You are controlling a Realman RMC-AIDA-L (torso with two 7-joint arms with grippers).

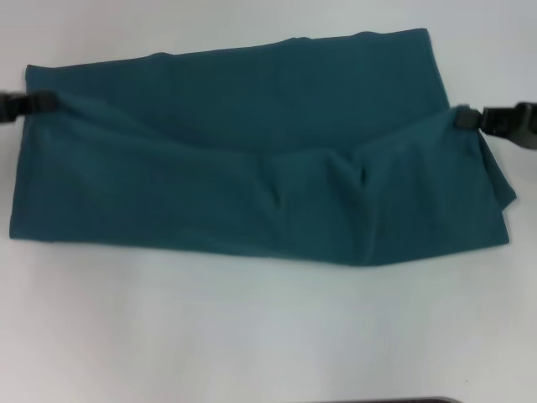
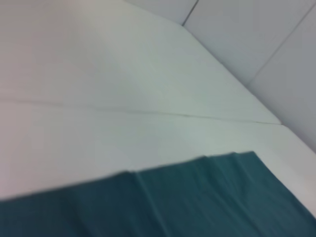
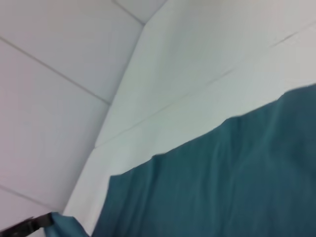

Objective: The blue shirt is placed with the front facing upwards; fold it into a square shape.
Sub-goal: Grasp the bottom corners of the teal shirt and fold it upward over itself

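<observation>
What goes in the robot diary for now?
shirt: half-folded, print hidden | left gripper: at left edge | right gripper: at right edge

Your left gripper (image 1: pixel 38 104) and right gripper (image 1: pixel 474 119) are both chunky black plastic, blocky, with no markings showing.
</observation>
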